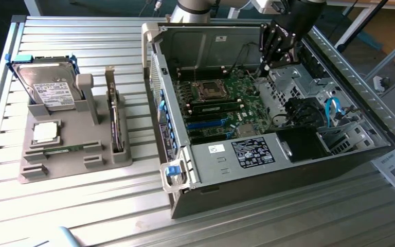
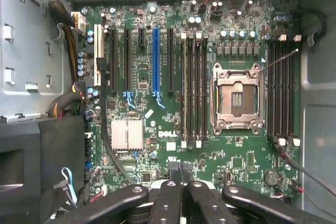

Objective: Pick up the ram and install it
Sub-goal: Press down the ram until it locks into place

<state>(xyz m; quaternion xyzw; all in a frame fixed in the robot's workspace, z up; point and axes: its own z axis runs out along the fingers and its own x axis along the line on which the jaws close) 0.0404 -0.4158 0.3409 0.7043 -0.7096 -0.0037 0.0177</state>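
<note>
The ram (image 1: 64, 150) is a thin green stick lying in a slot near the front of the grey holder (image 1: 39, 172), on the exterior view's left. My gripper (image 1: 265, 65) hangs far from it, inside the open computer case (image 1: 252, 154), above the back of the motherboard (image 1: 228, 110). In the wrist view my gripper (image 2: 181, 195) is shut, its black fingers (image 2: 167, 203) pressed together with nothing between them. Below it lie the motherboard (image 2: 157, 156), the empty processor socket (image 2: 236, 98) and black memory slots (image 2: 193, 87) on both sides of the socket.
The holder also carries a silver hard drive (image 1: 47, 87) standing upright, a square silver processor (image 1: 45, 132) and a board on edge (image 1: 115, 123). Black and blue cables (image 1: 331, 110) and a drive cage (image 1: 348, 136) crowd the case's right end. Slatted metal table (image 1: 81, 211) all around.
</note>
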